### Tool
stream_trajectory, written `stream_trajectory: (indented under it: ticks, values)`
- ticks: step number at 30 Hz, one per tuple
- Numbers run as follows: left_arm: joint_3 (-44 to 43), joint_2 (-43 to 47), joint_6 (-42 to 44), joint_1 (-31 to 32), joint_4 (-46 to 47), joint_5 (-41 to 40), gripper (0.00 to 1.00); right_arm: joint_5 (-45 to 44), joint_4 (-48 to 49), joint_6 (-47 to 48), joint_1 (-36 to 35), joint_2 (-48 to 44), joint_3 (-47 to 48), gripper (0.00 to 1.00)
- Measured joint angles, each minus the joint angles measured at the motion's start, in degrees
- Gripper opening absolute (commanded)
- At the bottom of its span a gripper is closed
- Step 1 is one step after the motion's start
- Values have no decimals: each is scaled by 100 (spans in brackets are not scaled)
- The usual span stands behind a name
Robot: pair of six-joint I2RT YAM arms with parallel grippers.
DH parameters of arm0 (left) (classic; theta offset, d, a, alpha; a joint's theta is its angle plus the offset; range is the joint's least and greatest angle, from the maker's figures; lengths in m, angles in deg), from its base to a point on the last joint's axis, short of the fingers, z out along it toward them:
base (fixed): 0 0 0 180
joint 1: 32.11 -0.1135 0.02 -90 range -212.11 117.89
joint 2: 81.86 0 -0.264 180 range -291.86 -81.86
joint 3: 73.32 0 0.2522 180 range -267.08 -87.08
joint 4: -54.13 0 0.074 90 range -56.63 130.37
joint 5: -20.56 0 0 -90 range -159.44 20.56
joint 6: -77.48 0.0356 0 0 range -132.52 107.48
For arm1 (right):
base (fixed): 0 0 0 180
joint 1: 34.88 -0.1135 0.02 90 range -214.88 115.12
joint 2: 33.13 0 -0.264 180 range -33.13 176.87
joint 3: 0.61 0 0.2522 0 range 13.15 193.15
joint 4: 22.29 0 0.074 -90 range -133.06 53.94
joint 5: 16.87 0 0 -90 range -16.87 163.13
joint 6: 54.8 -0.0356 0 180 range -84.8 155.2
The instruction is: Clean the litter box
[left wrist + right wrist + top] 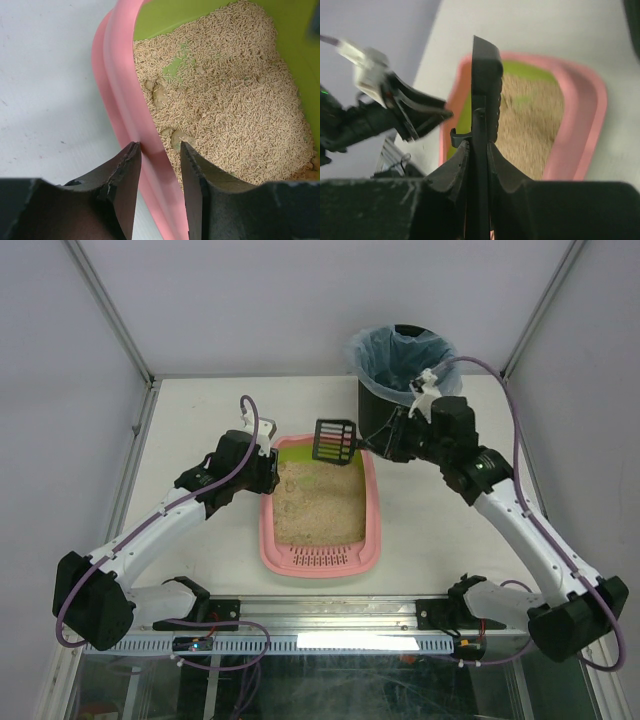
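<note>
The pink litter box (268, 530) with its lime-green inner wall lies mid-table, beige litter inside and the slotted grille at the near end. My left gripper (268, 472) straddles its left rim (120, 90), one finger outside and one over the litter, part open around the wall (159, 146). A few greyish clumps (160, 94) lie in the litter near that rim. My right gripper (385, 440) is shut on the handle of the small black slotted scoop (335, 440), which hangs above the box's far end. The right wrist view shows the scoop (485, 70) edge-on, over the box (585, 115).
A black cylindrical bin (400, 365) with a pale blue bag stands at the back right, just behind my right wrist. White table surface lies to the left of the box (45, 100). Metal frame posts rise at the table's far corners.
</note>
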State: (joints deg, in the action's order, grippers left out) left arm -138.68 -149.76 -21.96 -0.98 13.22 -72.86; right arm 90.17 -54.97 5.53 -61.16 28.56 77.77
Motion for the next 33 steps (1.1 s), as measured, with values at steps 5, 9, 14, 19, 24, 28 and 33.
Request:
stream_trajectory:
  ticks: [5,9,14,19,24,28,33]
  values:
    - [0,-2,0,0,0,0,38,-50,-1696,-136,-463,837,518,0]
    - [0,-13,2,0,2,0,38,-295,-2507,-136,-896,1482,1198,0]
    - [0,-26,2,0,-2,-7,38,-743,-3263,-122,-1360,2253,2041,0]
    - [0,-37,2,0,-2,-7,38,-1239,-3934,-57,-1604,3036,2905,0]
    - [0,-46,4,0,-2,-7,38,-1580,-4474,-26,-1755,3644,3493,0]
    - [0,-52,7,0,-2,-9,37,-1720,-4710,-20,-1897,4089,3727,0]
    - [0,-92,9,-2,-2,-15,37,-1526,-4500,-24,-2017,4308,3576,0]
